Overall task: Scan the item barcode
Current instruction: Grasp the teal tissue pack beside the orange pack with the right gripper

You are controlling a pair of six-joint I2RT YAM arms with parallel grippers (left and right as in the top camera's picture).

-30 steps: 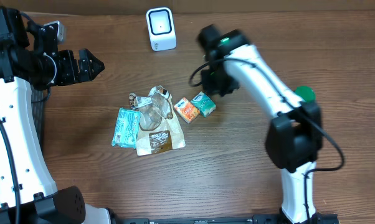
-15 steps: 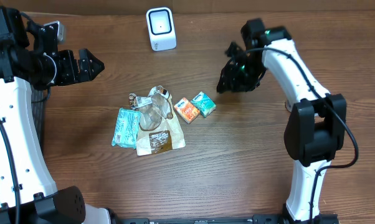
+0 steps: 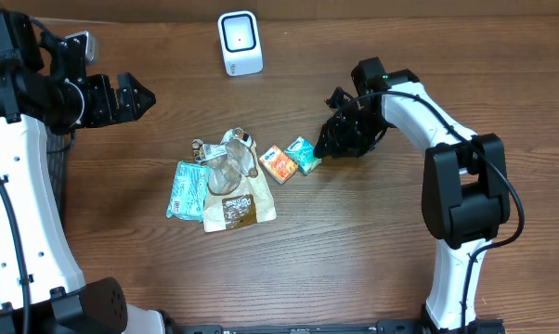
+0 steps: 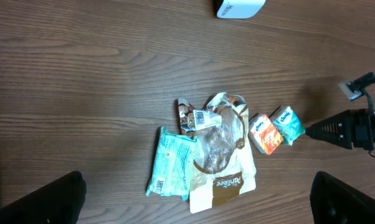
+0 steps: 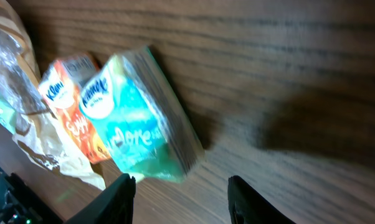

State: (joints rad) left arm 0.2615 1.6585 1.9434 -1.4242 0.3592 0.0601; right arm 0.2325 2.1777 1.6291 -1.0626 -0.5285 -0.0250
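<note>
Right claw point(image 3: 319, 148) swung in, just beside teal pack point(image 3: 303, 155)

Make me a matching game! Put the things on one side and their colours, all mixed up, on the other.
Things:
1. scanner
2. paper bag
3. tissue pack beside the bag
4. tissue pack farther from the bag

Colours:
A. orange
B. white
C. teal
D. tan

Pairs: 1-B, 2-D, 3-A, 4-C
</note>
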